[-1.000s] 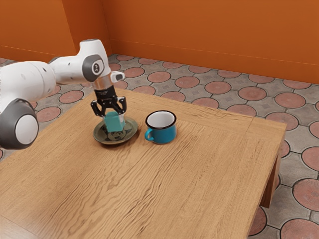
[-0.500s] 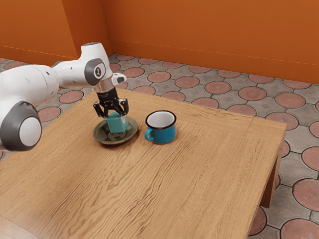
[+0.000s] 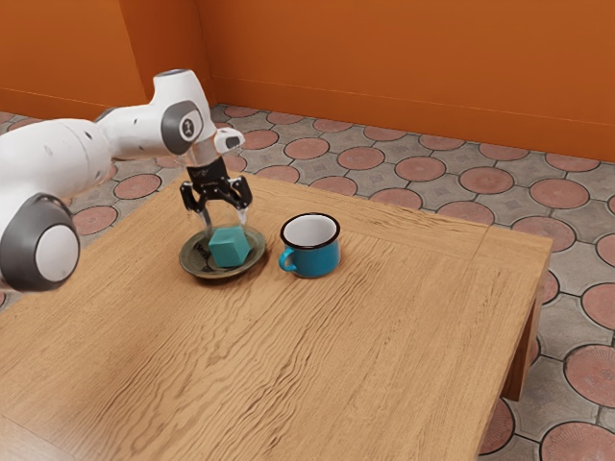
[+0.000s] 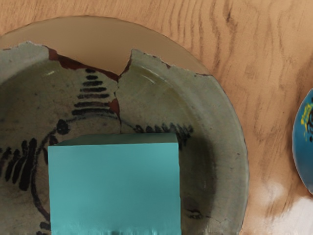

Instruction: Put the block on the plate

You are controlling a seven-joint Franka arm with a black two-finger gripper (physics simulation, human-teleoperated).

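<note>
The block [image 3: 230,247] rests on the plate [image 3: 193,265], inside its rim, with patterned plate between it and the edge on the mug's side. The fingers [image 3: 242,215] are spread wide above the block, apart from it. The mug [image 3: 314,257] stands just beside the plate, toward the exterior view's right, its handle [image 3: 287,260] turned to the plate across a narrow strip of wood. The desk [image 3: 288,375] runs broadly toward the near side; its far edge lies nearer, behind plate and mug.
</note>
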